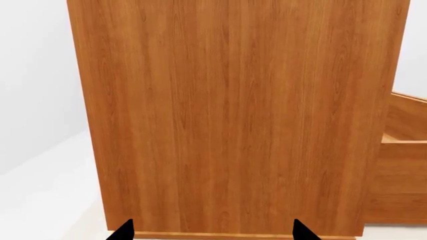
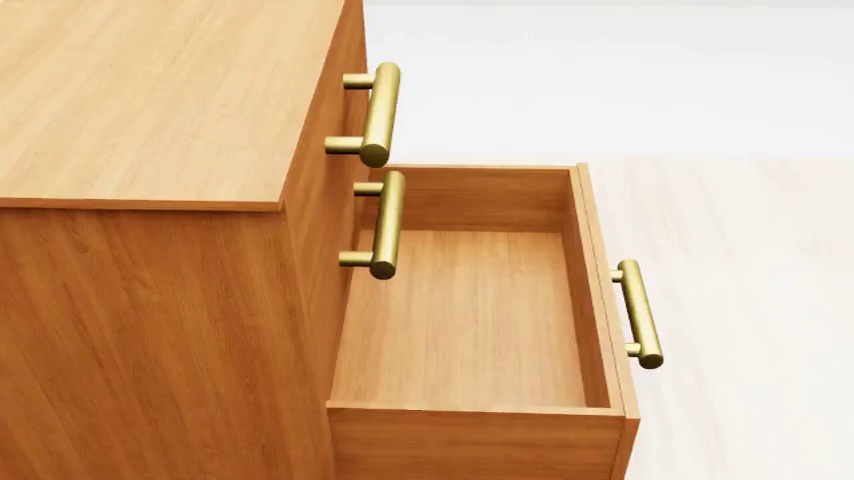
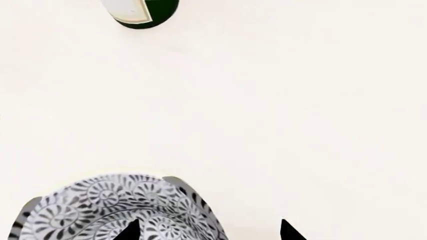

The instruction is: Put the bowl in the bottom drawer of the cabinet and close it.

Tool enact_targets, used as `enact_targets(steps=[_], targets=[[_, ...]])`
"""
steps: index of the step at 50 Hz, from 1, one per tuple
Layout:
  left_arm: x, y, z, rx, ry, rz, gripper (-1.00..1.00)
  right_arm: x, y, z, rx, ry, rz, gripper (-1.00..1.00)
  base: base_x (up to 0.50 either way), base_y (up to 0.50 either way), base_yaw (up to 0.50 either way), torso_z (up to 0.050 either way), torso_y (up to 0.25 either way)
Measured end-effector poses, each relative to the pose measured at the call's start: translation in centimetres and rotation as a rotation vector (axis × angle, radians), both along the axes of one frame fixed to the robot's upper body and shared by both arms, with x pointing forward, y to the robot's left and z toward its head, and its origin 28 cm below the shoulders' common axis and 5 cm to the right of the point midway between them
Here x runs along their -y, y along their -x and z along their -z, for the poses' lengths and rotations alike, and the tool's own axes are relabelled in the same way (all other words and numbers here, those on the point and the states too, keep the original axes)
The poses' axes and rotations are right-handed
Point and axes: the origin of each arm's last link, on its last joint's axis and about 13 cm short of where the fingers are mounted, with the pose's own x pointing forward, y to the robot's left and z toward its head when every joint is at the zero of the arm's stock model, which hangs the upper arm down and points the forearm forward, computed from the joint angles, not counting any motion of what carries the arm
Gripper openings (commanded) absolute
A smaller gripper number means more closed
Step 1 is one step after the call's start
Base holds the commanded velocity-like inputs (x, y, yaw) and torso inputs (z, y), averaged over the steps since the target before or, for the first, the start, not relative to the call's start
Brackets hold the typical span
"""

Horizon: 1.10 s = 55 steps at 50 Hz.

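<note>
The cabinet [image 2: 160, 200] stands on a pale floor [image 2: 747, 250], its top and one side panel filling the left part of the head view; its lower edge is cut off there. The bottom drawer [image 2: 467, 320] is pulled out and its wooden floor is bare. Its brass bar handle [image 2: 638, 313] shows on the outer face. The two upper drawers are shut; only their handles [image 2: 378, 113] project, and their fronts are seen edge-on.

Neither arm appears in the head view. In the left wrist view the left hand [image 1: 212, 231] shows only two dark fingertips, set apart with nothing between them, facing the cabinet's plain side panel [image 1: 233, 115], with a corner of the open drawer [image 1: 403, 145] just beside it.

In the right wrist view the right hand [image 3: 208, 231] likewise shows two parted tips. The bowl [image 3: 117, 210] lies at that hand, patterned and partly cut off by the frame; whether one finger touches its rim cannot be told. A dark green and white round object [image 3: 140, 12], mostly out of frame, sits well apart on the floor.
</note>
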Motion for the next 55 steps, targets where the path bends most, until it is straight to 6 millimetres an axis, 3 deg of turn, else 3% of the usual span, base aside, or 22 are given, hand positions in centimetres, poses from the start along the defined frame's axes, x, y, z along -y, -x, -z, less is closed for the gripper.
enact_targets(steps=[15,16,38,45,55], targets=[[0.0,0.0,0.0,0.000,0.000,-0.002,1.00,0.3,-0.1,-0.1,0.011,-0.022,0.004,1.00,0.00,0.00,0.00,-0.002,0.000],[0.0,0.0,0.0,0.000,0.000,-0.002,1.00,0.3,-0.1,-0.1,0.011,-0.021,0.002,-1.00,0.00,0.00,0.00,0.000,0.000],[0.0,0.0,0.0,0.000,0.000,-0.003,1.00,-0.6,-0.1,-1.0,0.077,0.108,-0.098,-1.00,0.00,0.00,0.00,-0.001,0.000],[0.0,-0.1,0.0,0.000,0.001,-0.003,1.00,-1.1,-0.2,-2.6,0.151,0.178,-0.161,-1.00,0.00,0.00,0.00,0.000,0.000],[0.0,0.0,0.0,0.000,0.002,-0.003,1.00,-2.1,-0.3,-6.3,0.275,0.307,-0.255,-1.00,0.00,0.00,0.00,0.000,0.000]])
